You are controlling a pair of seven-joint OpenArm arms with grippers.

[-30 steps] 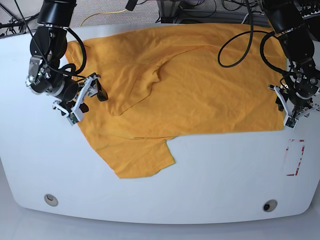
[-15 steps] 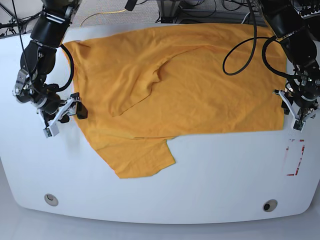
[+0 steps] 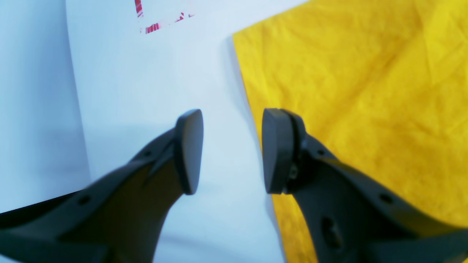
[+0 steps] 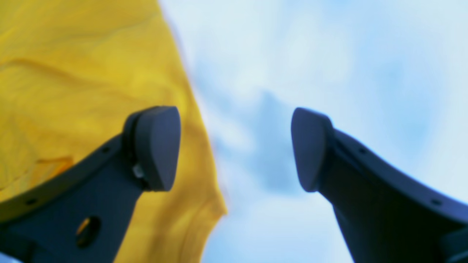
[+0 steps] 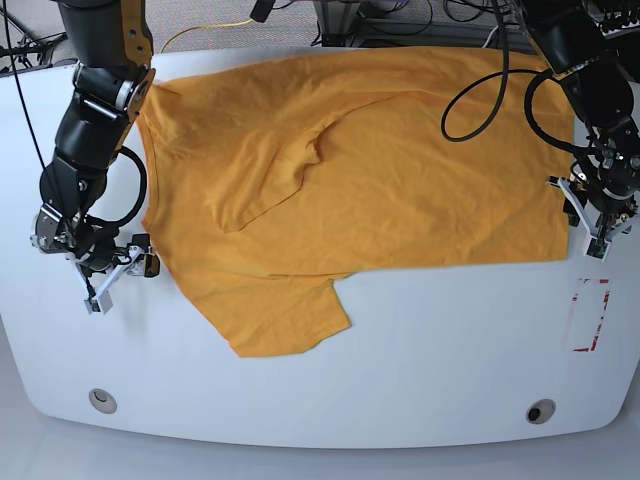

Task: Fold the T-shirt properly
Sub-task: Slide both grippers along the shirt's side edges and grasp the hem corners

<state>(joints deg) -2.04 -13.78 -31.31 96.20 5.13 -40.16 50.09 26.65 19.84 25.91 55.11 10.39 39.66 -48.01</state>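
Both tools are open and empty: left tool (image 3: 232, 151) and right tool (image 4: 234, 149) straddle opposite T-shirt (image 5: 350, 190) edges (above the bench). Pinch only hem fabric.

Robotics lab, white worktable (image 5: 420, 350), two black arms, cables (image 5: 470, 95), equipment racks behind

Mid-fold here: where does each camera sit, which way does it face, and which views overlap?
Base: overhead, facing down on the table, the T-shirt and both arms.
Left wrist: on the left arm, looking past the open left gripper at the T-shirt's edge and the red marking.
Right wrist: on the right arm, looking past the open right gripper at the shirt's other edge; blurred.
Shared: base and left wrist both show the red marking and the shirt corner near it.
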